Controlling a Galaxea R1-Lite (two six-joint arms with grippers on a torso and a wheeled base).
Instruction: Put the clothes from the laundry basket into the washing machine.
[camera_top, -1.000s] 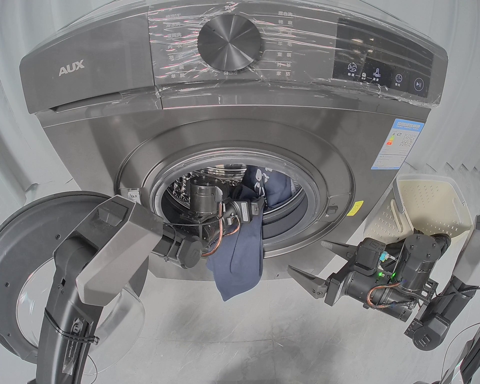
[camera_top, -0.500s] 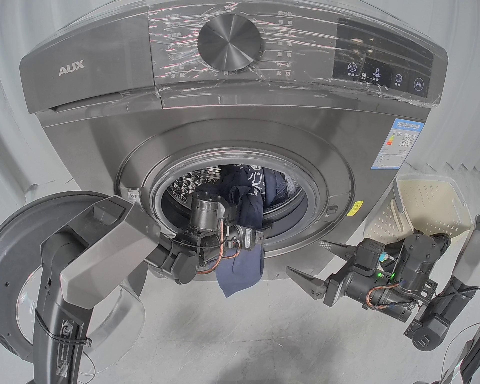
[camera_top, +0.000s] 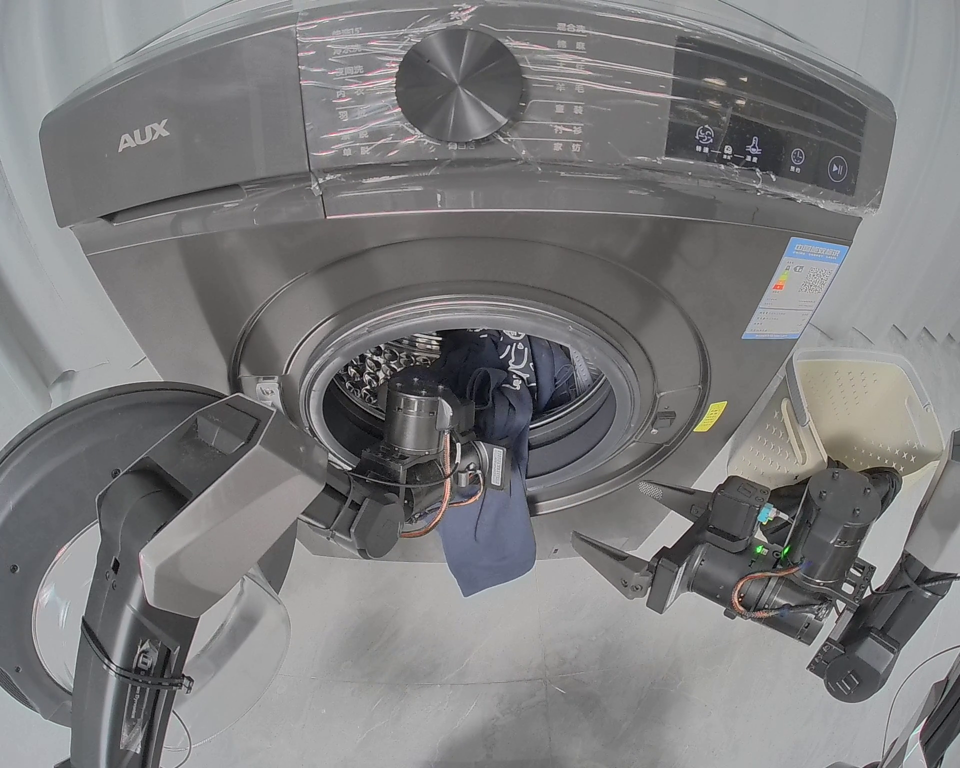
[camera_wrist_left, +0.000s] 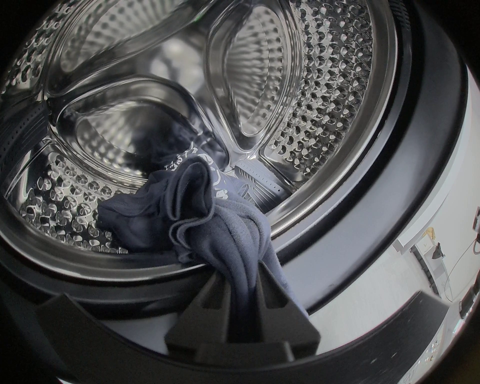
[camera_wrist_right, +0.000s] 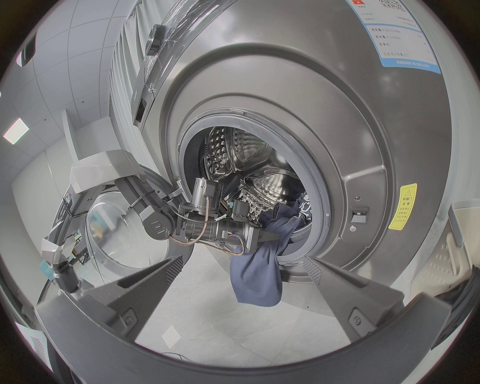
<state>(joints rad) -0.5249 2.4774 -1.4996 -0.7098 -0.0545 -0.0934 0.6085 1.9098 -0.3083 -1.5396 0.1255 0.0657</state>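
We face the grey washing machine (camera_top: 480, 250), its round door (camera_top: 40, 520) swung open on our left side. A cream perforated laundry basket (camera_top: 870, 410) stands tipped beside the machine on our right. A navy garment (camera_top: 495, 510) lies partly inside the steel drum (camera_wrist_left: 310, 100), bunched over the dark door seal, and its lower end hangs outside down the machine's front. Our left gripper (camera_wrist_left: 243, 285) sits at the mouth of the drum, fingers clamped on a twisted fold of that garment. Our right gripper (camera_top: 612, 514) hangs low before the machine, right of the opening and near the basket, fingers spread wide and holding nothing.
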